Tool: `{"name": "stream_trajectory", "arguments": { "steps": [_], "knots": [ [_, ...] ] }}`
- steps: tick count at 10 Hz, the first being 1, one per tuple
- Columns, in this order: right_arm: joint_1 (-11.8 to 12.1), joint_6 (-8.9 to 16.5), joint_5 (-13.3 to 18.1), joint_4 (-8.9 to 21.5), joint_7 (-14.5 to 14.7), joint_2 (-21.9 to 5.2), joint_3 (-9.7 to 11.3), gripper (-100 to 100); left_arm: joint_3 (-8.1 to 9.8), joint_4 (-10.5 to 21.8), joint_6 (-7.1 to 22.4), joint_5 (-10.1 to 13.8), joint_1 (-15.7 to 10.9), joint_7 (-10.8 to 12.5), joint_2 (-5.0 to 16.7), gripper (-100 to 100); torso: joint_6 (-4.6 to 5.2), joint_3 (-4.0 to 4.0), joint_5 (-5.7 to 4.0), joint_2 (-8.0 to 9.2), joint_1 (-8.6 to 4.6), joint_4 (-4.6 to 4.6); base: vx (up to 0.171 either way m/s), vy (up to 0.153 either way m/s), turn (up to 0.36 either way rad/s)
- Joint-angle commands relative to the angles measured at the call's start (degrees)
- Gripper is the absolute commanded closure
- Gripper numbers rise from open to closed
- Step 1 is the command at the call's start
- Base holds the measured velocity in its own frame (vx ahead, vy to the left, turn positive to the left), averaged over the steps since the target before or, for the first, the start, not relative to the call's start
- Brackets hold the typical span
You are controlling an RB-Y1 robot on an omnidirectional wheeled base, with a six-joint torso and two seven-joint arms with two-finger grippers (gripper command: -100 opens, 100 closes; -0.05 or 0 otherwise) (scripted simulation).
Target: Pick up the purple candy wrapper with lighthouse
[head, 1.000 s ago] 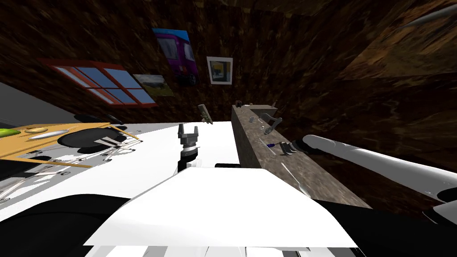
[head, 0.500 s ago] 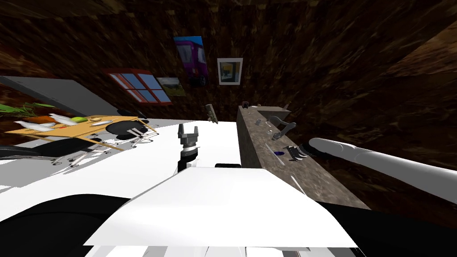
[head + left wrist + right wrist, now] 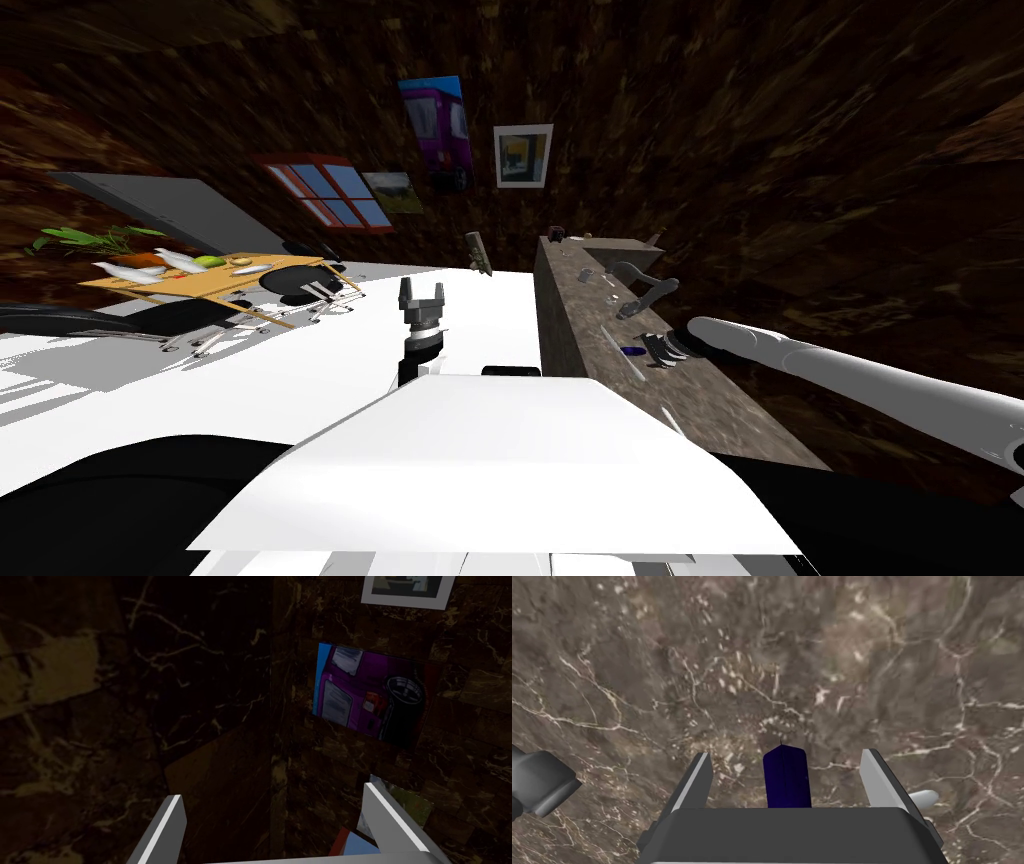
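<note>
Dark blue wrapper (image 3: 785, 778), flat on the marbled counter (image 3: 762, 651), sits between the spread fingers of the right gripper (image 3: 787, 754), set astride it evidently for pinching; left gripper (image 3: 421, 290), likewise spread, parked aside, unneeded.
</note>
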Motion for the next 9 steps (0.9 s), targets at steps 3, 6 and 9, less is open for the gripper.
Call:
{"name": "stream_trajectory", "arguments": {
  "steps": [3,6,9],
  "knots": [
    [0.05,0.23,0.01,0.03,0.05,0.06,0.01,100,0.00,0.00,0.00,0.00,0.00,0.00,0.00,0,0.00,-0.02,0.02,-0.05,0.05,-0.01,-0.003,-0.001,0.002],
    [0.02,0.29,0.01,0.02,0.07,0.05,-0.02,100,0.00,0.00,0.00,0.00,0.00,0.00,0.00,0,-0.01,-0.08,0.00,-0.12,0.03,-0.05,0.000,0.000,0.000],
    [-0.80,-2.01,-0.45,-0.84,-0.46,-1.63,-0.31,100,0.00,0.00,0.00,0.00,0.01,0.00,0.00,0,0.01,-0.10,0.07,-0.16,0.09,-0.05,0.011,0.005,-0.025]
  ]
}}
